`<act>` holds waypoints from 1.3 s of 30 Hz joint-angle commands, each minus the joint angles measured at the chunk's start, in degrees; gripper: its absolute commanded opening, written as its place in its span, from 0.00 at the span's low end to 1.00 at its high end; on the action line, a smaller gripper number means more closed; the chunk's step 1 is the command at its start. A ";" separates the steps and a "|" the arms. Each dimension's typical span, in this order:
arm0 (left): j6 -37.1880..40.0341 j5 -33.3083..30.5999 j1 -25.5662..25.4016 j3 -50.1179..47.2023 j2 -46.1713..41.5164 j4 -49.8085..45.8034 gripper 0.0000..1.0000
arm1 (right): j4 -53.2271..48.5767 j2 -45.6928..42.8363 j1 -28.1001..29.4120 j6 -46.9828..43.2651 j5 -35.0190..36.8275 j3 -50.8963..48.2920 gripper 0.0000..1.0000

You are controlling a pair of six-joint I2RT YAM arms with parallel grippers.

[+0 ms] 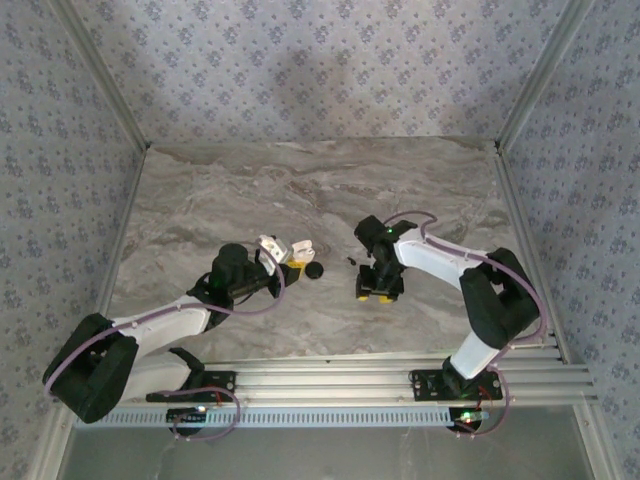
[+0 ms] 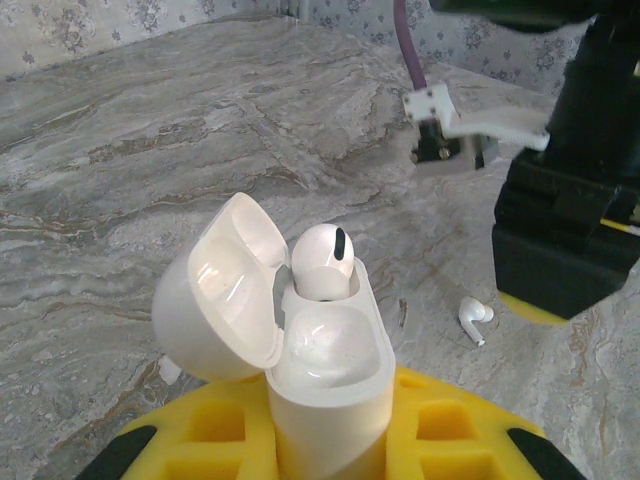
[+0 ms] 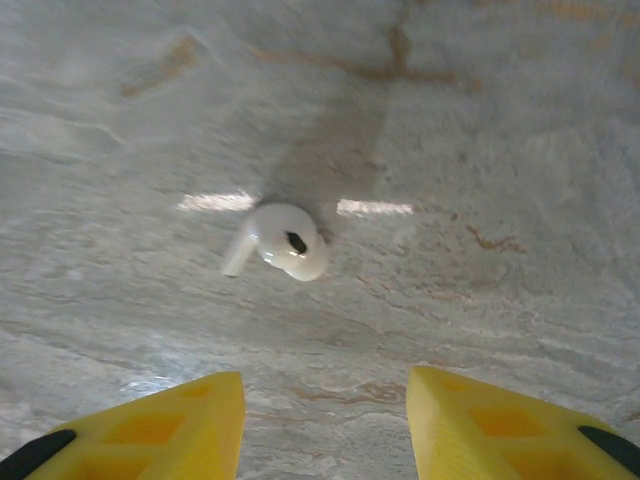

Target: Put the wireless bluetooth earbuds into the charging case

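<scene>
Your left gripper [image 2: 330, 440] is clamped on the white charging case [image 2: 330, 365], its yellow fingers [image 2: 455, 430] pressed against both sides of the body. The case stands upright with its lid [image 2: 215, 300] swung open to the left. One white earbud [image 2: 322, 262] sits in the far slot, rounded head up; the near slot shows only its glossy hollow.

The second white earbud [image 3: 283, 243] lies on the marble table [image 1: 250, 190], right of the case and near the middle of the surface. Your right gripper [image 3: 325, 400] hangs over it with its jaws spread apart. The bud rests just beyond the two yellow tips and touches neither of them.

From above, a small black object [image 1: 314, 270] lies on the table between the two grippers, too small to identify.
</scene>
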 commanded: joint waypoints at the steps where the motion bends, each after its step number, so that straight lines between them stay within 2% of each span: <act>1: 0.68 1.83 0.47 1.10 0.54 1.19 0.16 | 3.75 0.78 -0.22 2.78 -2.10 -0.84 0.47; 6: 0.48 1.75 0.46 1.40 0.72 1.26 0.16 | 7.15 2.99 -0.44 2.81 -3.12 -0.72 0.45; 23: 0.78 1.47 0.44 1.97 0.44 0.32 0.16 | 9.29 4.70 -1.28 1.03 -1.07 2.22 0.39; 29: 1.01 1.49 0.45 2.01 0.41 0.32 0.16 | 6.58 4.80 -1.29 -0.29 0.33 3.77 0.40; 34: 0.81 1.65 0.44 1.98 0.72 0.38 0.16 | -0.11 4.56 -1.63 -0.79 2.27 6.31 0.44; 39: 0.78 1.66 0.48 1.71 0.70 0.56 0.16 | 1.83 5.30 -1.87 0.84 0.22 6.63 0.43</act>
